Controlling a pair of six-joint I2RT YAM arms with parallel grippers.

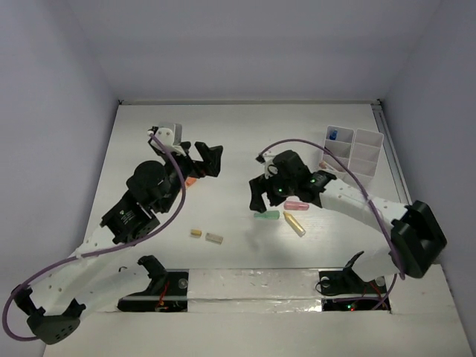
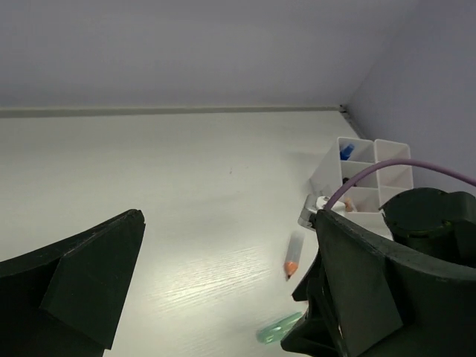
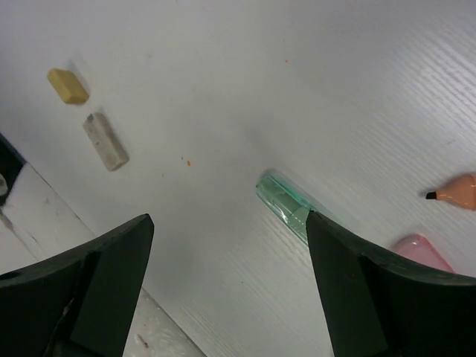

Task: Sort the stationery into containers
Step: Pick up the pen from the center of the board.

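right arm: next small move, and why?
Probably nudge the right gripper sideways toward the green marker before descending. Its jaws stand open, but in the wrist view the marker lies off-centre at one edge of the gap. Closing from here would likely clip or miss it.

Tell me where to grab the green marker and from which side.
Grip the green marker at mid-body from straight above, with the right tool closing across its narrow width. It lies flat with both long sides clear. The pink marker sits off one end, so avoid that end.
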